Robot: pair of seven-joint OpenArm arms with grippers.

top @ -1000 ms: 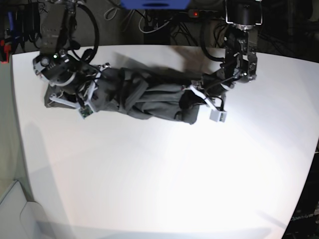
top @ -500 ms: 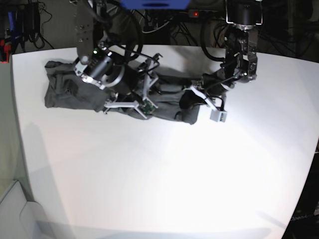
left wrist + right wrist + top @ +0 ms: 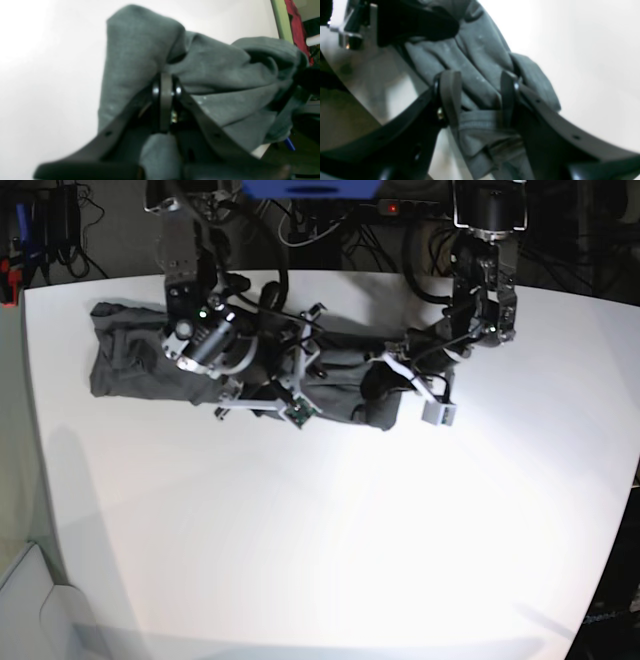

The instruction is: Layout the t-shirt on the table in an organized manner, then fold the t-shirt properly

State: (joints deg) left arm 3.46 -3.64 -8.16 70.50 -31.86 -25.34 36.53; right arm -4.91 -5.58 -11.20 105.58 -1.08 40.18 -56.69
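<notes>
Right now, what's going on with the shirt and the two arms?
The dark grey t-shirt lies bunched in a long rumpled strip near the far edge of the white table, not yet spread flat. The left gripper is shut on a fold of the fabric at one end of the strip. The right gripper is over the middle of the shirt with its jaws apart, straddling a hemmed fold without clamping it.

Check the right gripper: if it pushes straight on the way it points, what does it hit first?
Most likely the t-shirt: the right gripper, open, already has bunched folds between its fingers, with the table beneath. Depth is unclear.
</notes>
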